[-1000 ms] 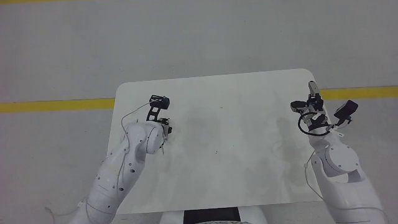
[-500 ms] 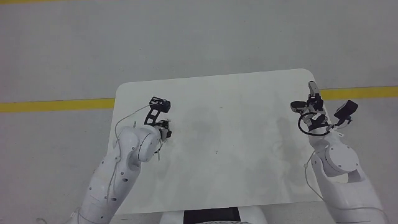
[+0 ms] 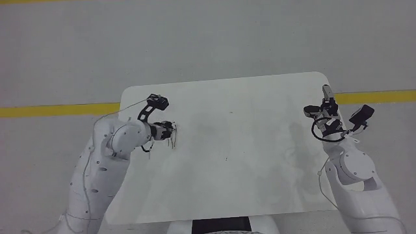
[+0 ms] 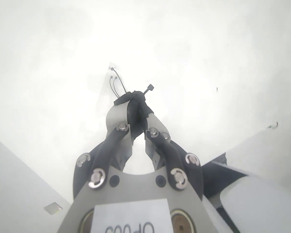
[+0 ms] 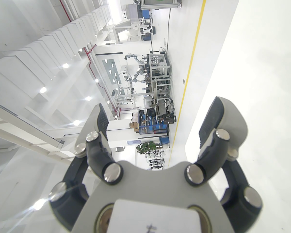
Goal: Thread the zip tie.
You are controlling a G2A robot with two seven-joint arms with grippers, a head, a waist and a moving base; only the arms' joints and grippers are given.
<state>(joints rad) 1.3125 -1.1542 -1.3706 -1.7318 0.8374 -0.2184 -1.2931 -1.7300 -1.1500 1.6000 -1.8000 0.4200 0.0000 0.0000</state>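
My left gripper (image 4: 135,98) is shut on a thin black zip tie (image 4: 149,88), whose square head sticks out past the fingertips well above the white table (image 4: 208,37). Two more black zip ties (image 4: 114,83) hang from the gripper right beyond the fingertips. In the top view the left gripper (image 3: 169,130) is near the table's left edge. My right gripper (image 3: 327,97) is held at the table's right edge, far from the ties. In its wrist view the right gripper (image 5: 160,112) is open with nothing between its fingers.
The white table (image 3: 260,169) has bare surface across its middle and right. Its rounded edges drop to a grey floor with yellow lines (image 3: 58,110). Distant machinery (image 5: 157,73) fills the room behind the right gripper.
The left arm's elbow has swung out to the left and its wrist has turned, while its gripper stayed at nearly the same spot. The right arm has not moved.
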